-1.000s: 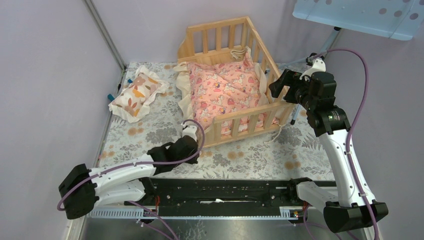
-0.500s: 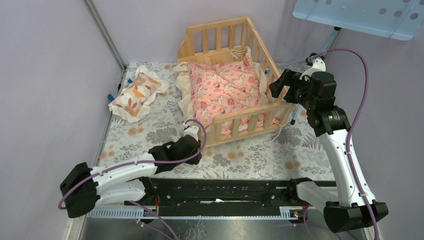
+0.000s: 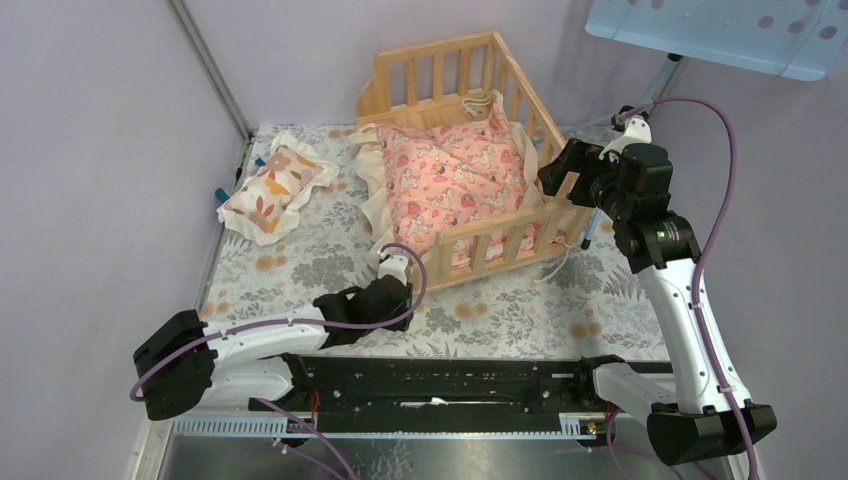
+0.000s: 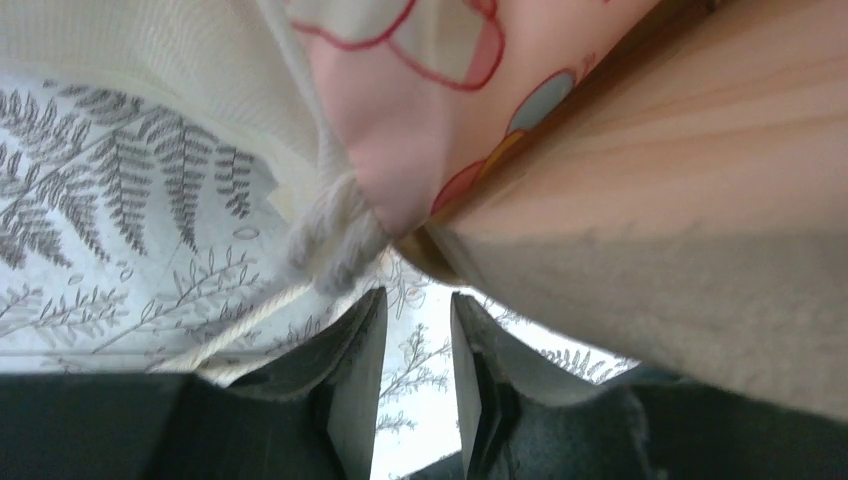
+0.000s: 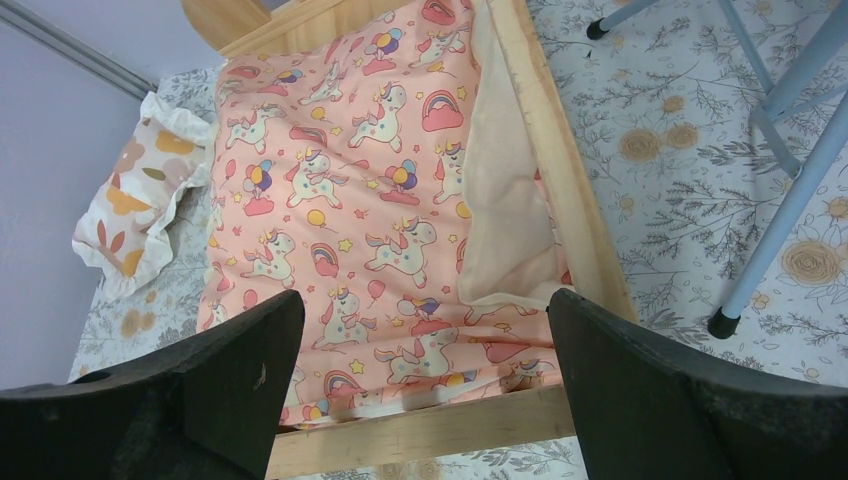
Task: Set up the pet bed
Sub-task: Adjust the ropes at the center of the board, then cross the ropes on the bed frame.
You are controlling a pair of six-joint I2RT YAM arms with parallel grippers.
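The pet bed [image 3: 497, 238], a light wood frame with slatted rails, stands at the back middle of the table. A pink patterned cushion [image 3: 450, 180] lies in it. My left gripper [image 3: 408, 283] sits low at the bed's near left corner. In the left wrist view the left gripper [image 4: 418, 310] is open by a narrow gap. Only tablecloth shows between its fingers, just below the wood corner [image 4: 650, 150], the cushion's cream ruffle [image 4: 150, 60] and a white cord [image 4: 335, 235]. My right gripper [image 3: 550, 177] hangs wide open over the bed's right rail [image 5: 430, 430], holding nothing.
A small cream pillow with orange leaf prints [image 3: 275, 185] lies on the floral tablecloth left of the bed. A blue side table [image 3: 720, 30] stands at the back right, its legs [image 5: 790, 200] just right of the bed. Purple walls close in on both sides.
The left gripper went from shut to slightly open and slid right and nearer along the cloth. The bed's near left corner swung to the right with the cushion. The right arm stayed still.
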